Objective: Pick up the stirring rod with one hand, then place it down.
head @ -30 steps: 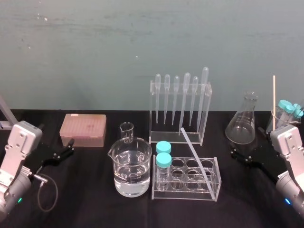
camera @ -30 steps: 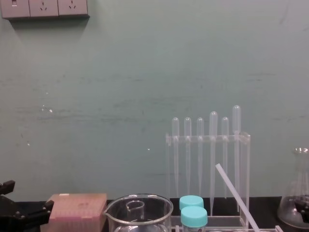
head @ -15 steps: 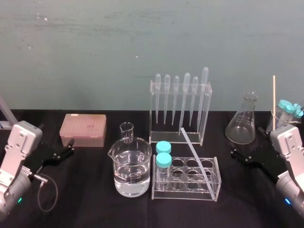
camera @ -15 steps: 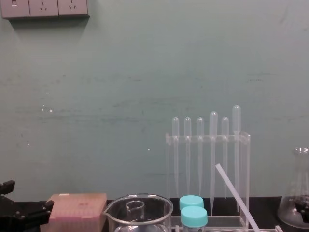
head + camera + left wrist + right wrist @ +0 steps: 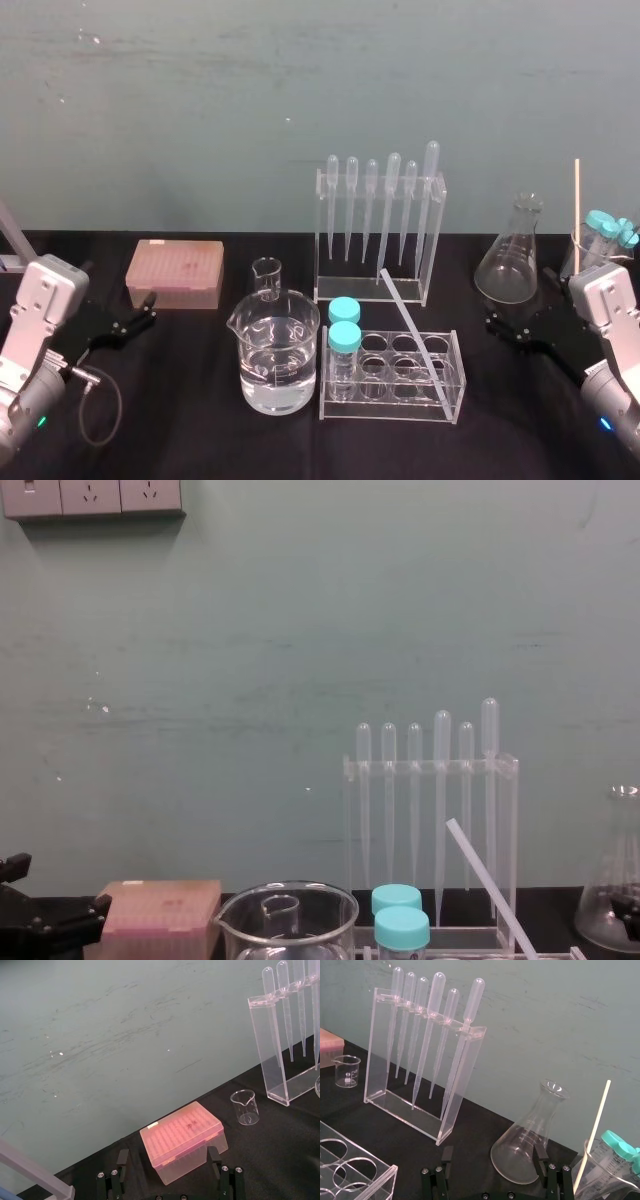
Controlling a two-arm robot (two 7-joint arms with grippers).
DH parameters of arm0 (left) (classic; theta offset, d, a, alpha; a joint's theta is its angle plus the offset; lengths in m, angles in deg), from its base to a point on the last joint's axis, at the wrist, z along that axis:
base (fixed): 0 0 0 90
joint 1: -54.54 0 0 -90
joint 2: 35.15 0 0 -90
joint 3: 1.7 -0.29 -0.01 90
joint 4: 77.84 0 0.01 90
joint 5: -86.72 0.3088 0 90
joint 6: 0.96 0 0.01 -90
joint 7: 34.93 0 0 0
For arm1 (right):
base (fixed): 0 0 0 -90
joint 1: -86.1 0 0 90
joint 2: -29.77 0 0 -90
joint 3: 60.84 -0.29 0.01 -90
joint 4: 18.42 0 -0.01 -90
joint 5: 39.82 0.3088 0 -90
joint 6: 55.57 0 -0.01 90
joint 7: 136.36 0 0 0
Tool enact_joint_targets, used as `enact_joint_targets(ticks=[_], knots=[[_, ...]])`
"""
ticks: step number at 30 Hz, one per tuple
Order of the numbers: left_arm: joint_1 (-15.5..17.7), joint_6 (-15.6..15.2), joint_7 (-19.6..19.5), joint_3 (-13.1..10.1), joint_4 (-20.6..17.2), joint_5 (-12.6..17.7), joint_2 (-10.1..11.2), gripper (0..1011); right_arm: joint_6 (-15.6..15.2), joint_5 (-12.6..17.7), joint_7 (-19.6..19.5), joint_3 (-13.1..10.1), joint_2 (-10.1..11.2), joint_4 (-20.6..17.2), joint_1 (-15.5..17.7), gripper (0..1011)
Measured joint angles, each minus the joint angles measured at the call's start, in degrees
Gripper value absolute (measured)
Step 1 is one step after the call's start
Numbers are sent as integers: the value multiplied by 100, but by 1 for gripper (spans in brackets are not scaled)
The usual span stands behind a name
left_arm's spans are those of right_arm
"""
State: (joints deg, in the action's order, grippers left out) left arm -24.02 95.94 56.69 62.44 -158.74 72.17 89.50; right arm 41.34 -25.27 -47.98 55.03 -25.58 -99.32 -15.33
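The stirring rod (image 5: pixel 412 327) is a thin translucent white stick leaning aslant in the clear test tube rack (image 5: pixel 445 410) at the table's middle; its upper end points toward the pipette stand. The chest view shows the stirring rod (image 5: pixel 488 880) rising in front of the pipettes. My right gripper (image 5: pixel 518 330) stays low at the right, open and holding nothing, about a hand's width right of the rack. In the right wrist view the right gripper (image 5: pixel 491 1157) has its fingers (image 5: pixel 445 1157) spread before the flask. My left gripper (image 5: pixel 128 323) rests open at the far left.
A beaker of water (image 5: pixel 277 355) and a small beaker (image 5: pixel 267 277) stand left of the rack, which holds two teal-capped tubes (image 5: pixel 344 335). A pipette stand (image 5: pixel 378 225) is behind, a pink tip box (image 5: pixel 175 272) at left. A conical flask (image 5: pixel 512 255) and a cup with tubes and a pale stick (image 5: pixel 577 205) are at right.
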Motion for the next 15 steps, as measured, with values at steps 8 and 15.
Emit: enact_joint_targets(ticks=[8,15], knots=[[0,0,0,0,0,0,0,1000,0,0,0,0,0,0,0,1003],[0,0,0,0,0,0,0,1000,0,0,0,0,0,0,0,1003]])
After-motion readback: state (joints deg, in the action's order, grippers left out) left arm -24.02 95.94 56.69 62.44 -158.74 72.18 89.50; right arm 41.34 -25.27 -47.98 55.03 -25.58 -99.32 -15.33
